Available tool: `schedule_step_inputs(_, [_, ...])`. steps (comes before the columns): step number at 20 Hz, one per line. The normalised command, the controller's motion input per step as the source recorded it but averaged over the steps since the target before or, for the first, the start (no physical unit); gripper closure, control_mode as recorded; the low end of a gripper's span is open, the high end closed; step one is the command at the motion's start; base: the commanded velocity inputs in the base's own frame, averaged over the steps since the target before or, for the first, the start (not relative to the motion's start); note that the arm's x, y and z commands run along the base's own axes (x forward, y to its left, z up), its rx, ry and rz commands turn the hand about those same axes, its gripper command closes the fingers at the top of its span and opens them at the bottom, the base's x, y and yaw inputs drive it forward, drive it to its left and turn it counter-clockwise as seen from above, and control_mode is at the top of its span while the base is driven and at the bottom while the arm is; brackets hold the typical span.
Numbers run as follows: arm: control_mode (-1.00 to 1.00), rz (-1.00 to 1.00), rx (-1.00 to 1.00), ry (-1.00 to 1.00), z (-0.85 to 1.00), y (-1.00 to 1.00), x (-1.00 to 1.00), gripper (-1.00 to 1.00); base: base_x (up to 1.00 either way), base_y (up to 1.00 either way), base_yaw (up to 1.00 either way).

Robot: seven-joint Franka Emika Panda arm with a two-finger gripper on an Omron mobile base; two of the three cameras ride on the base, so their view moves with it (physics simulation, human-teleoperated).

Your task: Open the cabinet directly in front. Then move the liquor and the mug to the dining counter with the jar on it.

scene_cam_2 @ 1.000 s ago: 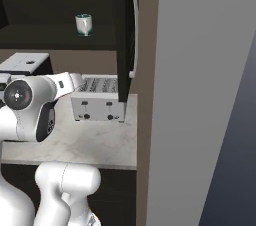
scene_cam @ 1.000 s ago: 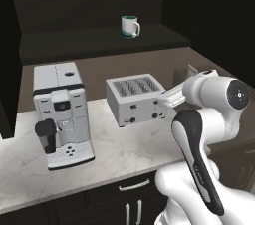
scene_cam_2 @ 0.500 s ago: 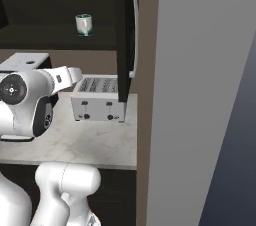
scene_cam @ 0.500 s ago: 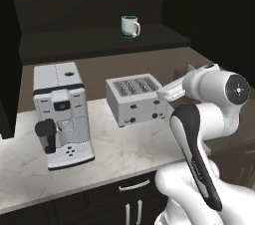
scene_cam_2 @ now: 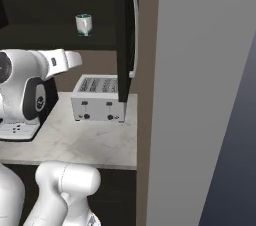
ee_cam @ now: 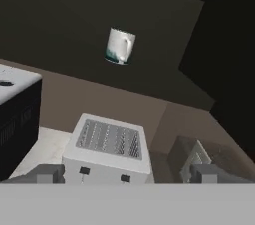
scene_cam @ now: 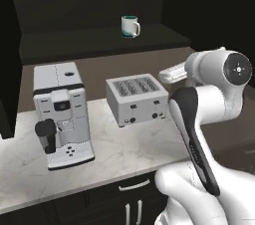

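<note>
— What do we record for the end effector (ee_cam: 124,173)?

— In the hand view we see its two finger tips (ee_cam: 47,173) standing wide apart with nothing between them, touching nothing. It hangs above the white-grey veined marble worktop (scene_cam: 134,152), near the silver four-slot toaster (scene_cam: 137,98).

— And the task's things?

— We find the tall black-brown wall cabinet (scene_cam_2: 124,30) open, its door with the long silver bar handle (scene_cam_2: 133,32) swung outward. The small teal-green mug with a pale outside (scene_cam: 130,26) stands upright on the cabinet's dark shelf (scene_cam: 99,40), well apart from the end effector. A white espresso machine (scene_cam: 61,113) sits left of the toaster.
</note>
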Motion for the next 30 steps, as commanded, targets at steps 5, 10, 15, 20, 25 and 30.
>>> schedule_step_inputs(5, [-1.00,-0.01,0.12,-0.01,0.15,-0.34,0.00,-1.00,0.00,0.00,0.00])
schedule_step_inputs(10, [-1.00,0.00,0.09,0.00,0.04,0.00,0.01,-1.00,0.00,0.00,0.00])
schedule_step_inputs(15, [-1.00,0.00,0.08,0.00,0.46,0.00,0.06,-1.00,0.00,0.00,0.00])
schedule_step_inputs(20, [-1.00,-0.04,0.00,0.02,0.54,0.18,0.20,-1.00,0.00,0.00,0.00])
schedule_step_inputs(25, [-1.00,0.00,0.00,0.00,0.16,0.14,0.23,-1.00,0.00,0.00,0.00])
schedule_step_inputs(30, [-1.00,0.00,0.00,0.00,0.00,0.17,0.34,-1.00,0.00,0.00,0.00])
